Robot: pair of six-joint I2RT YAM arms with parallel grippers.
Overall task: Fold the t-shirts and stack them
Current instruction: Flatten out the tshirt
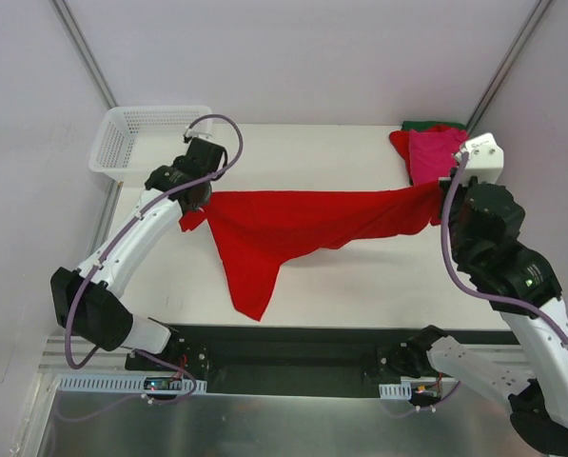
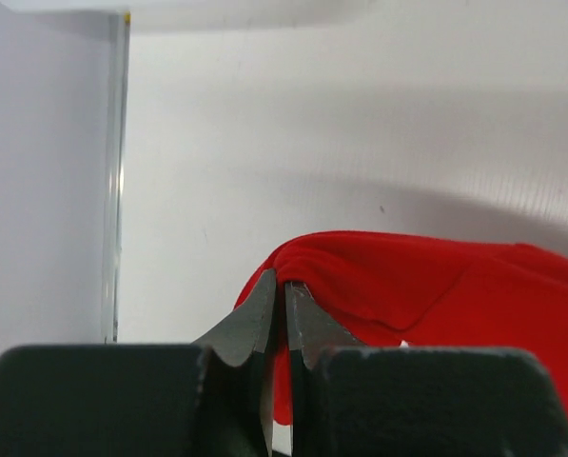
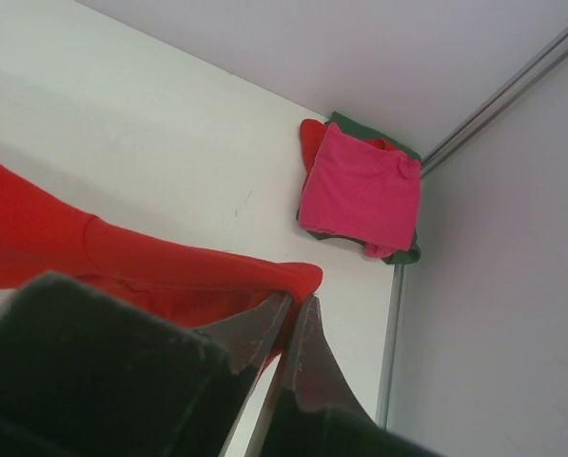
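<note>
left fingers (image 2: 250,324) pinch red shirt (image 1: 284,224) edge, 9 o'clock | right fingers (image 3: 312,362) clamp opposite edge, 3 o'clock | shirt stretched between, middle sagging toward surface (image 1: 379,286) | soft, light, limp: grip corners | stack (image 1: 434,152) at 1 o'clock

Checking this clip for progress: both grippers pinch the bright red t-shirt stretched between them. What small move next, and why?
Probably lower both arms together, cloth held taut, to spread the bright red t-shirt flat on the table. The left gripper and right gripper are each shut on one end, and the cloth hangs to a point, unfolded.
</note>
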